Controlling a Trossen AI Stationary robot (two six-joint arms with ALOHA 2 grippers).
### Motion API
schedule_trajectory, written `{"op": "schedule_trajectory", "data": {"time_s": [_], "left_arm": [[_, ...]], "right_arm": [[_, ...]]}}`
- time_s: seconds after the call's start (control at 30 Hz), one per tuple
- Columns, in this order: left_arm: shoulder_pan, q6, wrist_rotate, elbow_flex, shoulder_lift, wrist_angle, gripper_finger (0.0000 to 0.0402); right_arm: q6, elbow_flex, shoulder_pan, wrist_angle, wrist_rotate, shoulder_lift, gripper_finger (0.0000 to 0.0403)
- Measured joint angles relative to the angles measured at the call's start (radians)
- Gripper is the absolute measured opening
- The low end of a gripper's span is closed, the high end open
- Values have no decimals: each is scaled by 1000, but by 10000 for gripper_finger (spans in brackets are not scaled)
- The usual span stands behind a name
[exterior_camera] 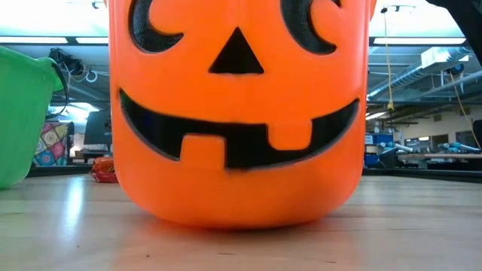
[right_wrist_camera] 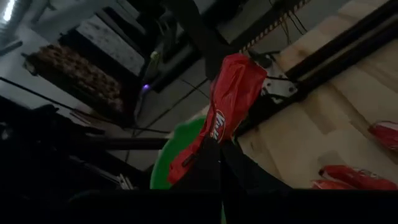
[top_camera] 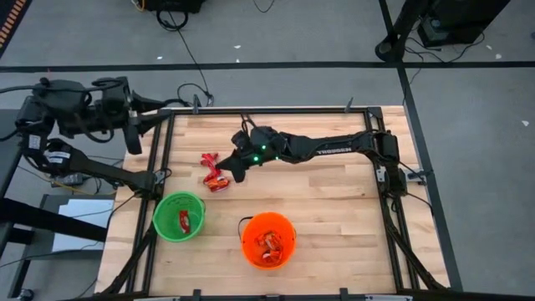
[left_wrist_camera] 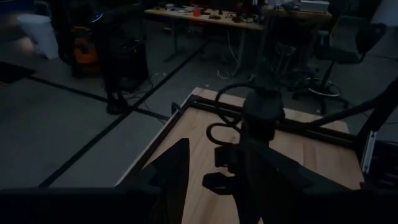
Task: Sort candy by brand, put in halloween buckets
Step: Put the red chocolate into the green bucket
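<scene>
My right gripper (top_camera: 231, 170) reaches from the table's right to the middle and is shut on a red wrapped candy (right_wrist_camera: 233, 93). It is just right of a small pile of red candy (top_camera: 213, 171) that lies flat on the wood. The green bucket (top_camera: 179, 216) stands near the front left with a red piece inside. The orange bucket (top_camera: 269, 239), with a pumpkin face (exterior_camera: 237, 113), stands to its right with several pieces inside. My left gripper (left_wrist_camera: 217, 180) is off the table's far left edge, open and empty. My right gripper pinches one end of the red candy's wrapper (right_wrist_camera: 205, 146) between its two fingers. The fingers (right_wrist_camera: 239, 171) come from the table's right, slanting down. The rest of the wrapper sticks out beyond the fingertips, clear of the table.
A black metal frame (top_camera: 163, 150) runs round the wooden table top. More red pieces lie on the wood beside my right gripper (right_wrist_camera: 354, 177). The green bucket (exterior_camera: 22, 113) and a candy (exterior_camera: 104, 169) show left of the orange bucket in the low view.
</scene>
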Motion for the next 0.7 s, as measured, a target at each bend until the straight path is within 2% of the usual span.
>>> {"op": "schedule_trajectory", "data": {"time_s": [0.13, 0.3, 0.4, 0.5, 0.6, 0.7], "left_arm": [[0, 17, 0, 0, 12, 0, 160], [0, 21, 17, 0, 31, -5, 160], [0, -22, 94, 0, 44, -54, 160], [0, -122, 185, -12, 48, -191, 160], [0, -216, 205, -54, 45, -302, 160], [0, -241, 222, -109, 29, -303, 160]], "right_arm": [[-33, 0, 19, 7, 2, 0, 0], [-52, 0, 34, 6, -102, 0, 0], [-60, 0, 47, 10, -102, 0, 0], [-62, 6, 52, 37, -74, 0, 0], [-57, 28, 50, 94, -67, 0, 0], [-56, 62, 49, 104, -69, -1, 0]]}}
